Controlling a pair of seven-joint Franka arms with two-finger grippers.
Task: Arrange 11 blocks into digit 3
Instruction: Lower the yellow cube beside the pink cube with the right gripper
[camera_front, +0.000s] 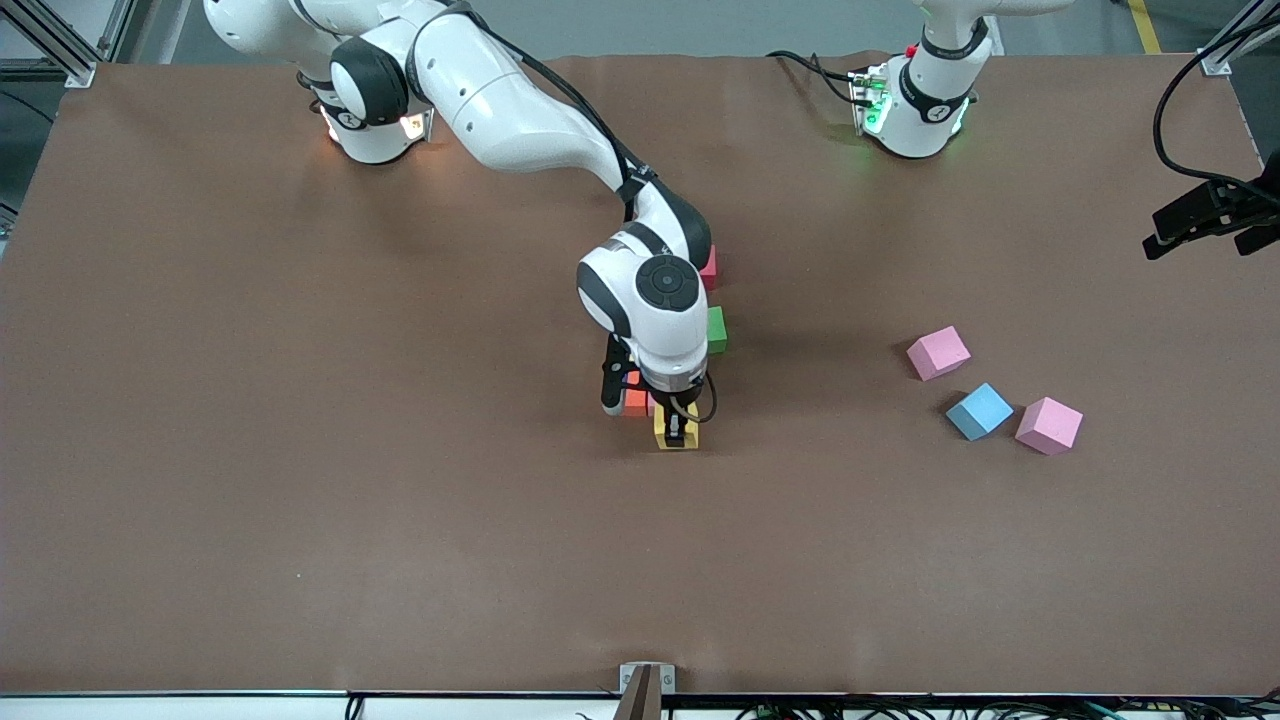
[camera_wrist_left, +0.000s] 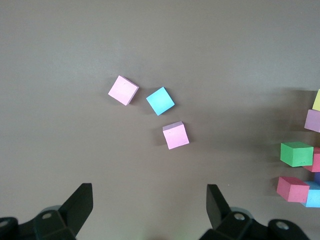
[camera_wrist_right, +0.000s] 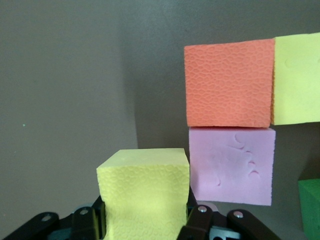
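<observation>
Yellow foam cube (camera_wrist_right: 144, 192) clamped in right tool (camera_front: 677, 428).

The bench (camera_front: 300, 480) is covered by a plain brown sheet. Near its middle a cluster of blocks is seen: a red block (camera_front: 709, 268), a green block (camera_front: 716, 329), an orange block (camera_front: 634, 402) and a yellow block (camera_front: 676, 430), partly hidden by the right arm. Toward the left arm's end, three loose blocks are found close together: a pink block (camera_front: 938, 352), a light blue block (camera_front: 979, 411) and another pink block (camera_front: 1049, 425).
</observation>
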